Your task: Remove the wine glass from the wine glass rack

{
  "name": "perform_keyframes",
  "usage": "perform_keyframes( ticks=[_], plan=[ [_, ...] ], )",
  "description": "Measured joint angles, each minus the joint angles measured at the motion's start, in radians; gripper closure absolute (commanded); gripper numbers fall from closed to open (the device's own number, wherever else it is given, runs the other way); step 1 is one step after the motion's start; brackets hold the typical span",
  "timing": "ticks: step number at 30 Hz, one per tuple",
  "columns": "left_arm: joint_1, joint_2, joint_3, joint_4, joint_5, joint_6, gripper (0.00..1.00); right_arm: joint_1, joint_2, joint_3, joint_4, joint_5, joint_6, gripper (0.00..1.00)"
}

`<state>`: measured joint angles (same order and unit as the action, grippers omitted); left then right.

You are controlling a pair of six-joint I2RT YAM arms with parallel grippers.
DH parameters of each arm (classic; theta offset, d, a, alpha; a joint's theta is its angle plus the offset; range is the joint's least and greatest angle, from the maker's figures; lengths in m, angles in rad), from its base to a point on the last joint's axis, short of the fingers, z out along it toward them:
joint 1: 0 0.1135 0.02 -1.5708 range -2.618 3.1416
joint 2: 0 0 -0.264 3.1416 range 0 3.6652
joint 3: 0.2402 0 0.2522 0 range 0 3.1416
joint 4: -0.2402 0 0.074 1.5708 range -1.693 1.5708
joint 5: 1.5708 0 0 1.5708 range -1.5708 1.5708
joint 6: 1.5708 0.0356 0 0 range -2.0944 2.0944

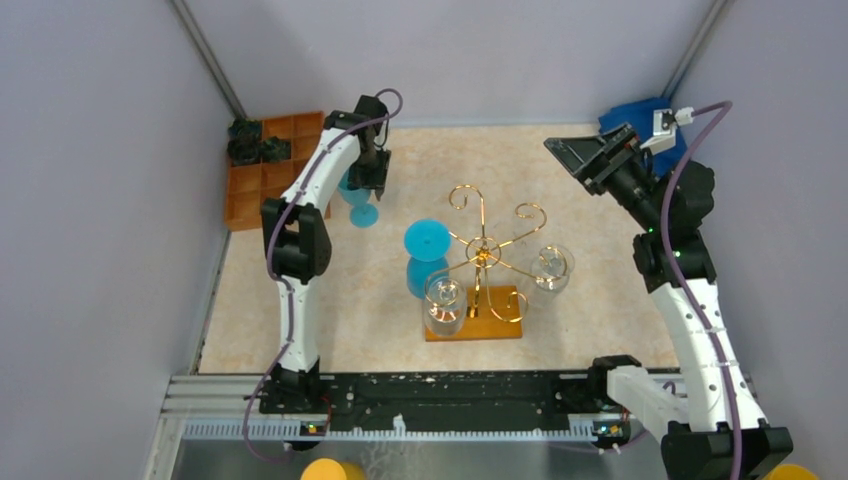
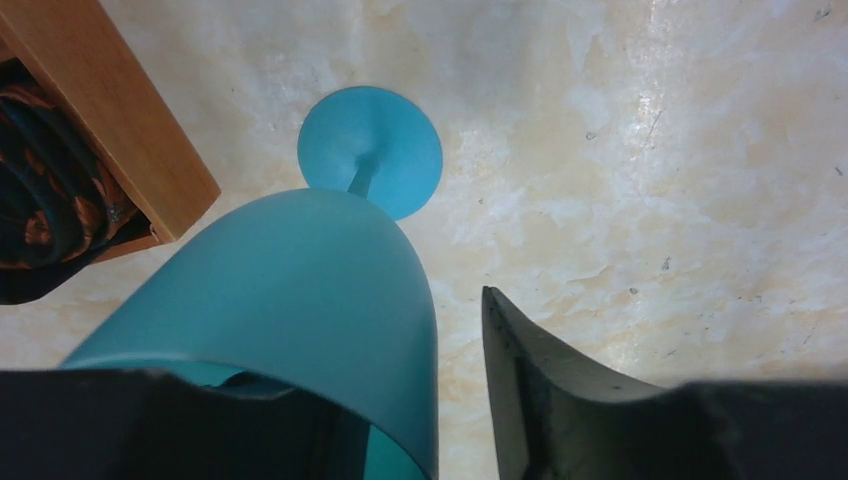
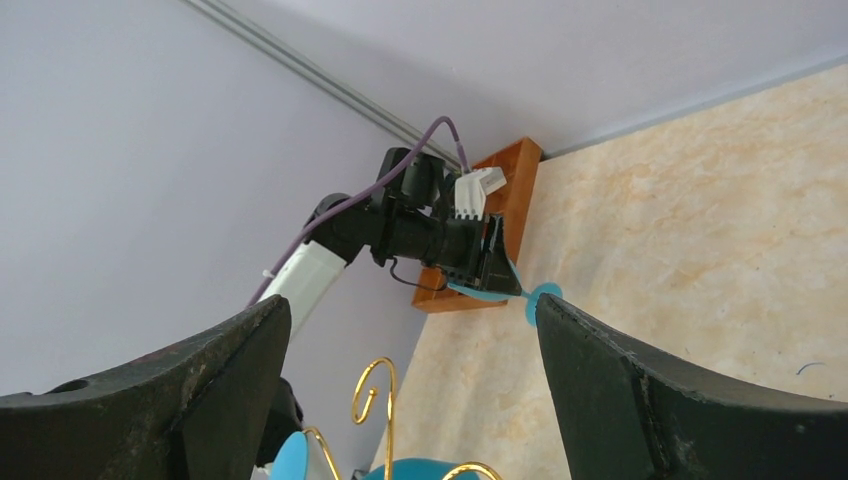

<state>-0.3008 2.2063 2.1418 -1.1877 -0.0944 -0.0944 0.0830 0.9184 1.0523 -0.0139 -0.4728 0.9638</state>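
The gold wire wine glass rack point(image 1: 485, 250) stands on its orange-brown base point(image 1: 503, 327) mid-table; its scroll tips show in the right wrist view point(image 3: 372, 388). A blue wine glass point(image 1: 427, 250) and two clear glasses point(image 1: 444, 305) point(image 1: 552, 268) hang on it. A second blue wine glass point(image 1: 358, 203) stands upright on the table at the far left, off the rack. My left gripper point(image 1: 371, 176) is open at its bowl point(image 2: 300, 290): the right finger point(image 2: 530, 370) is outside with a gap, and the left finger sits at the rim. My right gripper point(image 1: 590, 160) is raised, open and empty.
An orange compartment tray point(image 1: 262, 185) with dark items lies at the back left, close beside the standing blue glass; its corner shows in the left wrist view point(image 2: 120, 130). A blue object point(image 1: 640, 112) sits in the back right corner. Grey walls enclose the table.
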Motion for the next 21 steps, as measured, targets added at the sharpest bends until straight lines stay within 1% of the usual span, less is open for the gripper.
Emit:
perform_keyframes(
  ticks=[1, 3, 12, 21],
  plan=[
    [0.000, 0.002, -0.001, -0.002, 0.000, 0.000, 0.46, 0.000, 0.000, -0.004, 0.003, 0.000, 0.000, 0.09],
    [0.000, 0.004, -0.003, -0.006, 0.000, -0.001, 0.45, 0.000, -0.001, -0.013, 0.010, -0.002, 0.001, 0.09],
    [0.000, -0.005, 0.014, -0.008, -0.001, -0.001, 0.43, 0.000, -0.001, -0.060, 0.044, -0.023, 0.027, 0.11],
    [0.000, -0.105, 0.066, -0.009, -0.011, -0.011, 0.44, 0.000, 0.001, -0.099, 0.104, -0.049, 0.068, 0.12]
  ],
)
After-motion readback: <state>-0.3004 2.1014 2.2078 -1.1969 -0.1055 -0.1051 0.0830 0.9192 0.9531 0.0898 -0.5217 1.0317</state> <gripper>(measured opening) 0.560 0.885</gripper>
